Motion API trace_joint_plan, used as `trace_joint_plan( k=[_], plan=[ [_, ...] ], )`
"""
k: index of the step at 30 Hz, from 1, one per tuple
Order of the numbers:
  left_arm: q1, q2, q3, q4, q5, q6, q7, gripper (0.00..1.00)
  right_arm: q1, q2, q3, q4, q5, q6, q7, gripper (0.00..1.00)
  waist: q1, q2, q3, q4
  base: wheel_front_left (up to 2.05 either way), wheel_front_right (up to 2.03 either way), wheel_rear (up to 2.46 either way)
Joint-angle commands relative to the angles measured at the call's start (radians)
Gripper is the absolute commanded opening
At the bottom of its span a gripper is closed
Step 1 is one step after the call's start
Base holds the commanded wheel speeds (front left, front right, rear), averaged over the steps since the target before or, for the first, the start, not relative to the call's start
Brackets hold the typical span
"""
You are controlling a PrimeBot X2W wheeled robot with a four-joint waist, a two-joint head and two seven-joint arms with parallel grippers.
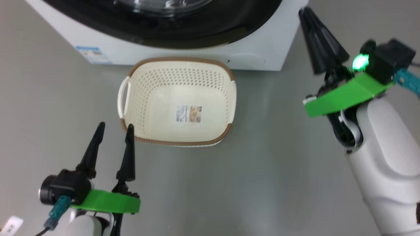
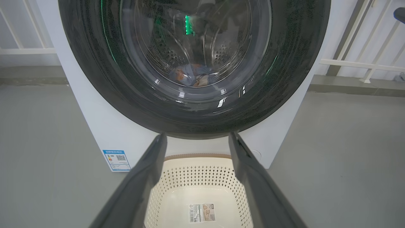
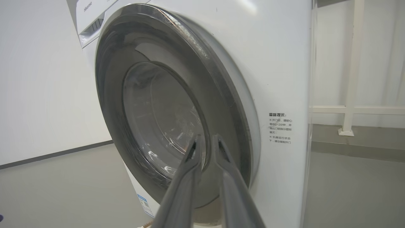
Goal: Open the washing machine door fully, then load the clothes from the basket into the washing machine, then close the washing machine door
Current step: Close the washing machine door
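The washing machine (image 1: 256, 49) stands with its glossy black washing machine door (image 2: 95, 79) closed flat against the front. Through the glass I see the light-blue clothes (image 2: 193, 74) lying in the drum. The cream basket (image 1: 178, 60) sits on the floor just before the washer, with nothing in it but a paper label (image 1: 188, 113). My left gripper (image 1: 116, 125) is open by the basket's near left corner, and its fingers frame the basket (image 2: 196, 156) in the wrist view. My right gripper (image 1: 305, 10) is beside the washer's right front corner. Its fingers are slightly parted and empty, pointing at the door's rim (image 3: 207, 137).
A blue energy sticker (image 1: 93, 54) marks the washer's lower left front. A white railing (image 3: 351, 107) runs along the wall behind and to the right of the machine. Grey floor (image 1: 279, 164) spreads around the basket.
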Motion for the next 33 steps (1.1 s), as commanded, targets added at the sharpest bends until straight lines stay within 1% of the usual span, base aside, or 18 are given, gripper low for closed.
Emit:
trace_joint_plan(
  k=[1,7,14,18,23,33],
  plan=[
    [0.014,0.02,0.04,-0.025,0.013,-0.005,-0.008,1.0,0.034,0.026,0.002,-0.035,-0.006,-0.003,-0.004,1.0,0.0,0.0,-0.058,-0.055,0.0,0.0,0.0],
    [0.051,0.02,0.09,-0.03,0.034,-0.012,-0.008,1.0,0.155,0.058,-0.048,-0.07,-0.052,-0.003,-0.004,1.0,0.0,0.0,-0.114,-0.108,0.0,0.0,0.0],
    [0.105,0.02,0.134,-0.037,0.053,-0.018,-0.008,1.0,0.304,0.098,-0.093,-0.088,-0.072,-0.003,-0.004,1.0,0.0,0.0,-0.178,-0.156,0.0,0.0,0.0],
    [0.135,0.02,0.151,-0.043,0.06,-0.019,-0.008,1.0,0.386,0.116,-0.133,-0.103,-0.09,-0.003,-0.004,1.0,0.0,0.0,-0.209,-0.17,0.0,0.0,0.0],
    [0.178,0.02,0.169,-0.067,0.054,-0.019,-0.008,1.0,0.475,0.127,-0.151,-0.126,-0.117,-0.003,-0.004,1.0,0.0,0.0,-0.251,-0.185,0.0,0.0,0.0],
    [0.266,0.02,0.198,-0.103,0.04,-0.013,-0.008,1.0,0.588,0.137,-0.185,-0.155,-0.168,-0.003,-0.004,1.0,0.0,0.0,-0.318,-0.196,0.0,0.0,0.0]
  ],
)
